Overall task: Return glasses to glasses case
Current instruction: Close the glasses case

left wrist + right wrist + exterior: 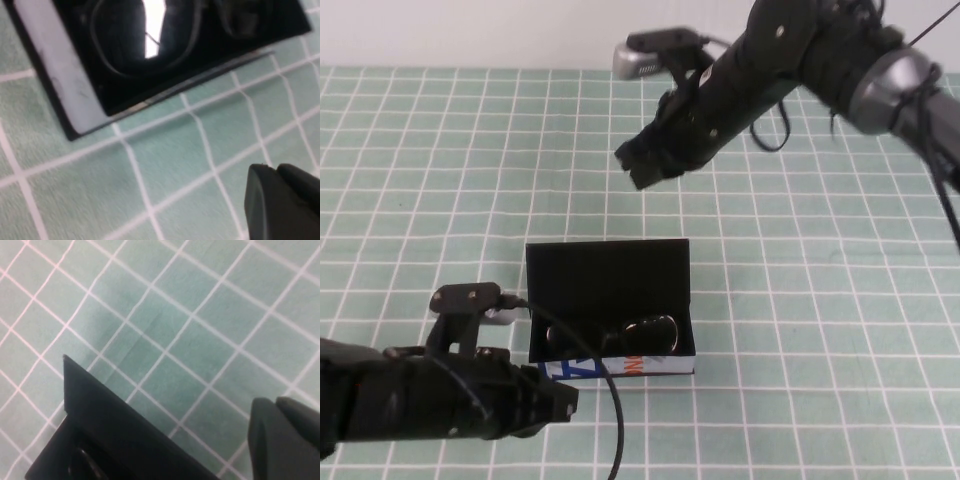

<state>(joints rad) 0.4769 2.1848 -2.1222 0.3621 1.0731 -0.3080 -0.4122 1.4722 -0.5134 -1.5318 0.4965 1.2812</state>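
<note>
Flanking the glasses case point(610, 275) on green gridded cloth point(820, 300): left gripper point(560, 400), right gripper point(642, 165).

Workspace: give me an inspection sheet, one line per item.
Surface: green mat with a white grid.
Job's things: glasses lie inside the glasses case; its lid stands open.
Clutter: nothing seen.
Grippers: left gripper sits low just in front of the case's left corner, holding nothing; right gripper hangs above the mat behind the case, holding nothing.
Cables: a black cable runs down from the left arm; loose black leads hang on the right arm.
Surroundings: pale wall behind the mat.
</note>
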